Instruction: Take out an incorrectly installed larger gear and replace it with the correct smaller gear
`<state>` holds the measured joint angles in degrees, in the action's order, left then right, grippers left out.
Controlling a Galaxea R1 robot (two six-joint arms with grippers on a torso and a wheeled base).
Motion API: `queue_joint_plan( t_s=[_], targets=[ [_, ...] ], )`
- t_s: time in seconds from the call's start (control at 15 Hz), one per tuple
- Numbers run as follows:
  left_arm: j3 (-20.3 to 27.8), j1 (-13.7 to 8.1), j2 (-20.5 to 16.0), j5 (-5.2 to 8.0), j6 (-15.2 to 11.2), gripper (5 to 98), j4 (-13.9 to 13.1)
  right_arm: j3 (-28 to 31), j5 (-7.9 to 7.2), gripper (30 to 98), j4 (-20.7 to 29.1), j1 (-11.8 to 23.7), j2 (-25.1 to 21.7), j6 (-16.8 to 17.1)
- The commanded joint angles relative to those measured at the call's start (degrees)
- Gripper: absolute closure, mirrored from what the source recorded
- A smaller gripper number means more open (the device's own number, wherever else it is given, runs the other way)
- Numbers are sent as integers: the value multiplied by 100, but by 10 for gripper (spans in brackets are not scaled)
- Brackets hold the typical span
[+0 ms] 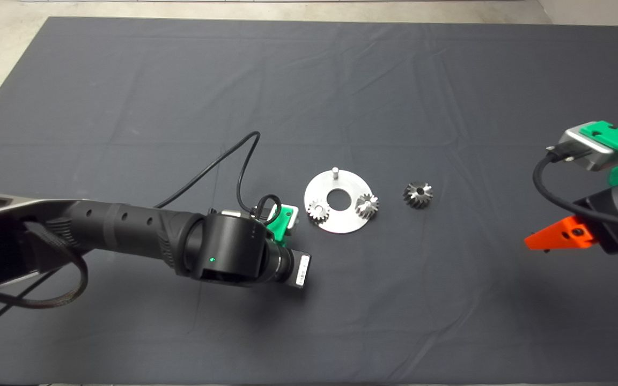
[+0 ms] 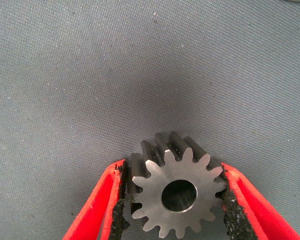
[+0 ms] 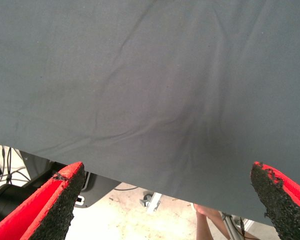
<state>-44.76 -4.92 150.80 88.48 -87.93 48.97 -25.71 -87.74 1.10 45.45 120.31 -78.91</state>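
Bright steel, the smaller gear (image 2: 177, 194) is a flat spur with fine straight teeth and a round bore, its face toward the wrist camera, its axis along the fingers, clamped at opposite teeth between the pads of the left gripper (image 2: 175, 200). The left arm reaches across the mat (image 1: 126, 107), wrist bent down beside the disc (image 1: 341, 185). The larger gear (image 1: 417, 194) lies right of the disc; the right gripper (image 3: 167, 200) is spread wide and empty at the mat's right edge.
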Motion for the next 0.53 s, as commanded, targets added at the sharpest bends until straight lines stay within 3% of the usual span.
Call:
queue_joint_plan(
  t_s=[0.0,0.47],
  targets=[
    [-4,26,25,222,133,615,69,15,-200,407,189,149,-20,-10],
    [131,-4,51,214,220,648,60,15,-200,407,189,149,-11,-2]
  ],
)
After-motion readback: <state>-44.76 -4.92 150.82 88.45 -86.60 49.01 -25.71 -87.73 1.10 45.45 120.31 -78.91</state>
